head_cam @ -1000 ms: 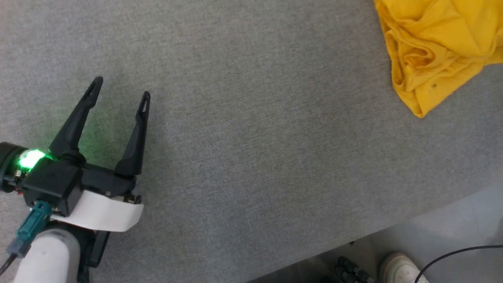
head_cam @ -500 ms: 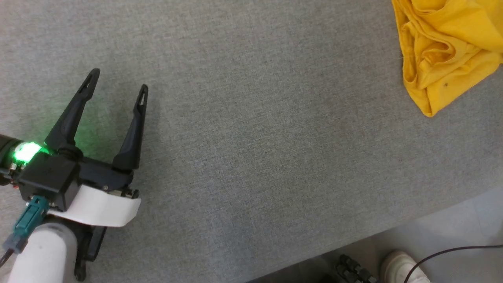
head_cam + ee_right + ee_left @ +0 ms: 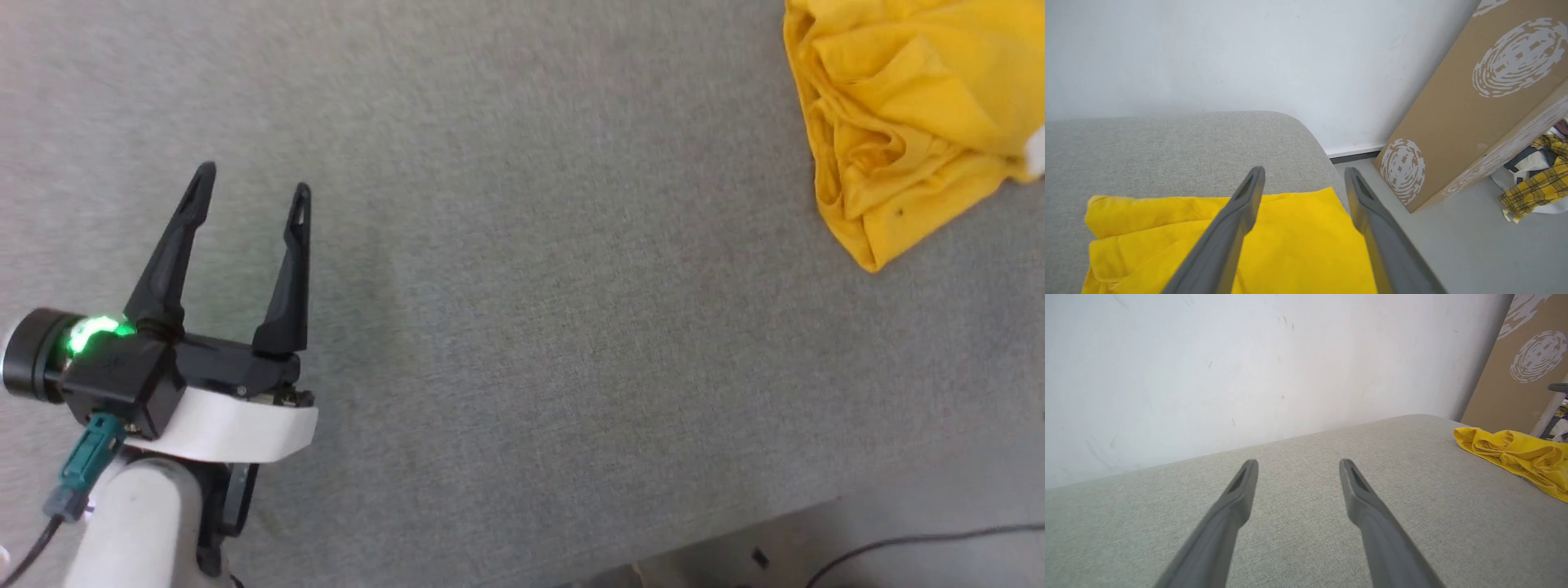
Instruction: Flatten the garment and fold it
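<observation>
While left gripper (image 3: 253, 180) and right gripper (image 3: 1304, 170) gape empty | garment (image 3: 898, 122) — rumpled yellow folds | grey woven surface (image 3: 522, 327)

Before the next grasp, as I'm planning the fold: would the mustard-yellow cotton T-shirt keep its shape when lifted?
Probably not: the mustard-yellow cotton T-shirt lies in soft bunched folds, so should drape limply. Looks thin, likely light. Pushed on the grey fabric surface, it may bunch, not slide.

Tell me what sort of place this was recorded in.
Likely a plain workroom or lab: a grey cloth-covered table against a bare white wall, a large printed cardboard box beside it, and clothes heaped on the floor.
</observation>
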`<state>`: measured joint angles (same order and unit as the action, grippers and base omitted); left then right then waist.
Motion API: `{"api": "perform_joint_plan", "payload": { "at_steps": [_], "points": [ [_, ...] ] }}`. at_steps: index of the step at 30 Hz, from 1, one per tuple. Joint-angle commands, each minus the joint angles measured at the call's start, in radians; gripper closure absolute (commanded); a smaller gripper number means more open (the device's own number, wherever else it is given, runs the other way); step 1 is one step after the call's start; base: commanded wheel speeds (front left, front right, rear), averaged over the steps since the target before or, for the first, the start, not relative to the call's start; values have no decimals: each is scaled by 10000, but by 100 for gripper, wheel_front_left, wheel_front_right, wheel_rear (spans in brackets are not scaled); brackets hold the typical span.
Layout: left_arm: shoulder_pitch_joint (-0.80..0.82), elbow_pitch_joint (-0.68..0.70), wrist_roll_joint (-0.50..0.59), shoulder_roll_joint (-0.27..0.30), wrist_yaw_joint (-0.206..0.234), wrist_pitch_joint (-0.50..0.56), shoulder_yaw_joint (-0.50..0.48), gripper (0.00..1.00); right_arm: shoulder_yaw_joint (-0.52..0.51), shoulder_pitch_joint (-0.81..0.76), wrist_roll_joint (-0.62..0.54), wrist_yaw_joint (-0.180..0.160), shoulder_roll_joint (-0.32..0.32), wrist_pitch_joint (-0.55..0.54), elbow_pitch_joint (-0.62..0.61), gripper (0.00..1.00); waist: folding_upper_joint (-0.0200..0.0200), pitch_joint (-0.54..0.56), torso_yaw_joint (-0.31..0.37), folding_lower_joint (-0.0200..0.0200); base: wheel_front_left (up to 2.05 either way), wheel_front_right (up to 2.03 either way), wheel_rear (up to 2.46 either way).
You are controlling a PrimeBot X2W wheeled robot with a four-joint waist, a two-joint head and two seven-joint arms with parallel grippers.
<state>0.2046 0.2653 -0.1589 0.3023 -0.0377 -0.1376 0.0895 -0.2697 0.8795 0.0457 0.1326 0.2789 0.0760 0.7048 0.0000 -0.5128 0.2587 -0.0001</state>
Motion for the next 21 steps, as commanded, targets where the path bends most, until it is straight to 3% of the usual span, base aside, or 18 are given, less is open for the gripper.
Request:
{"api": "perform_joint_plan", "payload": {
  "at_steps": [1, 11, 21],
  "points": [
    [-118, -77, -43, -35, 76, -103, -37, 0, 81, -197, 82, -19, -92, 83, -113, 0, 0, 820, -490, 1, 0, 0, 0],
    [-960, -722, -283, -713, 655, -974, -180, 0, 405, -2941, 804, -19, -811, 90, -2353, 0, 0, 2711, -1497, 1, 0, 0, 0],
    [-1862, -1019, -427, -1174, 1136, -1186, -464, 0, 259, -5623, 323, -19, -1900, -118, -5123, 0, 0, 3634, -2210, 1, 0, 0, 0]
  ]
}}
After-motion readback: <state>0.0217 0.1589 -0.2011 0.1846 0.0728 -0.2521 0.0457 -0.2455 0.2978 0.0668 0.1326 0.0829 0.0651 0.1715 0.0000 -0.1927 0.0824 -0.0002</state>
